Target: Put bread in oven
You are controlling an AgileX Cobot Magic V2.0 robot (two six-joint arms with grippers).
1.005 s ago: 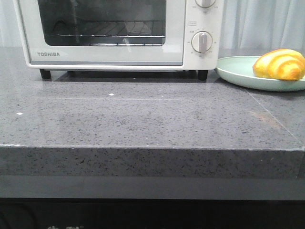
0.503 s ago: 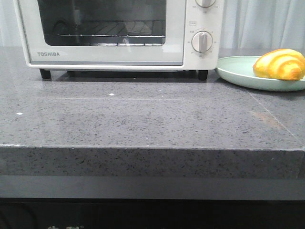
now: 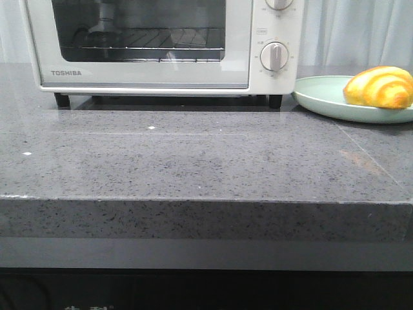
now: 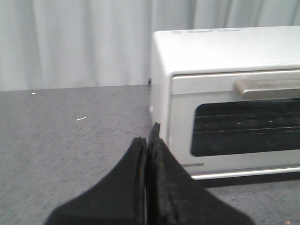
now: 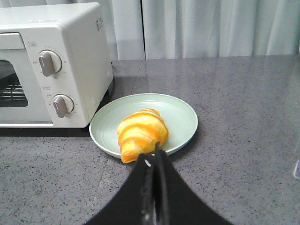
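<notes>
The white TOSHIBA oven (image 3: 161, 45) stands at the back left of the counter with its glass door closed; it also shows in the left wrist view (image 4: 225, 103) and the right wrist view (image 5: 51, 61). The golden-yellow bread (image 3: 379, 87) lies on a pale green plate (image 3: 322, 97) at the right, also seen in the right wrist view as the bread (image 5: 140, 132) on the plate (image 5: 180, 112). My left gripper (image 4: 147, 140) is shut and empty, short of the oven's left front corner. My right gripper (image 5: 154, 154) is shut and empty, just short of the bread. Neither gripper shows in the front view.
The grey speckled counter (image 3: 193, 161) has a front edge near the camera. The oven's door handle (image 4: 267, 86) runs along the top of the door. Two round dials (image 5: 49, 63) sit on the oven's right side. White curtains hang behind.
In the front view a reflection has appeared in the oven's glass door at the upper left. The bread, plate and oven have not moved.
</notes>
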